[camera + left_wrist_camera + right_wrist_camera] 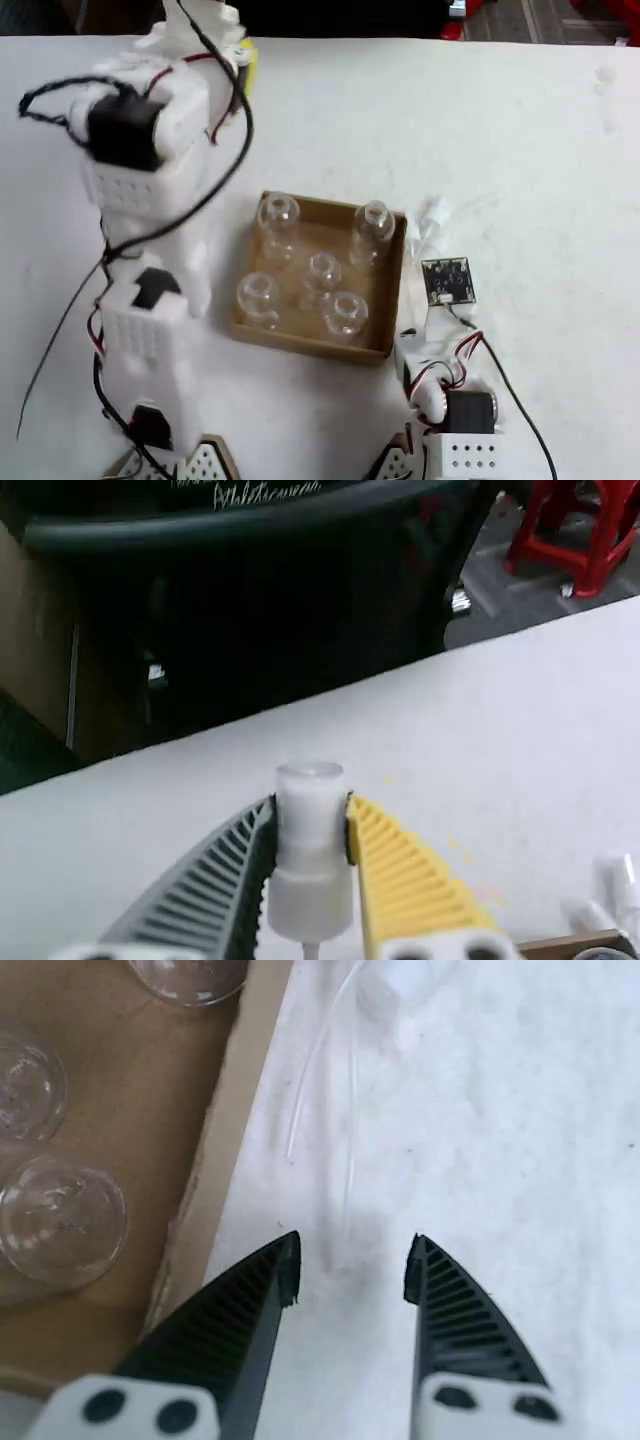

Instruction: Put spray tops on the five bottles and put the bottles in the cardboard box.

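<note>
Several clear bottles [321, 272] stand upright with open mouths in the cardboard box [392, 290] at mid-table. My left gripper [310, 805] is raised over the far left of the table [236, 52]. Its grey and yellow fingers are shut on a white spray top [311, 860], whose thin tube hangs below. My right gripper [352, 1265] is open and holds nothing. It hovers low over the white table just outside the box's right wall [225, 1140]. Beyond its fingertips lie loose spray tops [395, 985] with thin clear tubes [345, 1110], which also lie right of the box [432, 215] in the high view.
The left arm's white body [150, 300] stands tall close to the box's left side. The right arm's base [450, 410] sits at the near edge, right of the box. White tabletop [540, 150] spreads to the right. A dark chair and a red stool [575, 530] stand beyond the table's far edge.
</note>
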### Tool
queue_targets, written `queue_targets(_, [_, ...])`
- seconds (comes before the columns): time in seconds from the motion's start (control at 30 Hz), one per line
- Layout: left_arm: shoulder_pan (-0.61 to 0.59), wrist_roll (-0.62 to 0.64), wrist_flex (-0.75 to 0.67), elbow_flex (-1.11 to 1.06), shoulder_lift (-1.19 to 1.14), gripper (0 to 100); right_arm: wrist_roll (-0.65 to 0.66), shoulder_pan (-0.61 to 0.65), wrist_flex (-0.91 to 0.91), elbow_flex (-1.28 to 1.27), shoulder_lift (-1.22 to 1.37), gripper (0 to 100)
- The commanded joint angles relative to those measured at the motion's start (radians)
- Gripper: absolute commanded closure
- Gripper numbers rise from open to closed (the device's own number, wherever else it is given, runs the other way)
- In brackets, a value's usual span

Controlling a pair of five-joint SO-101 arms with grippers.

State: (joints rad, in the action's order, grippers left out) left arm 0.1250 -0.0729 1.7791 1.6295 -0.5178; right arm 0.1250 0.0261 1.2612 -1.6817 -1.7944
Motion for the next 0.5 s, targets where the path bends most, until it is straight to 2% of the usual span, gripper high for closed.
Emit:
queue_targets(0.0, [0.074, 0.020, 0.014, -0.015, 0.202, 98, 0.002, 0.001, 0.008, -0.009, -0.004, 84.6])
queue_targets(0.27, [0.160, 0.014, 0.002, -0.603, 0.625, 98, 0.002, 0.001, 0.008, -0.009, -0.004, 84.6])
queue_targets(0.47, [0.157, 0.012, -0.184, -1.000, 0.883, 98, 0.002, 0.001, 0.008, -0.009, -0.004, 84.6])
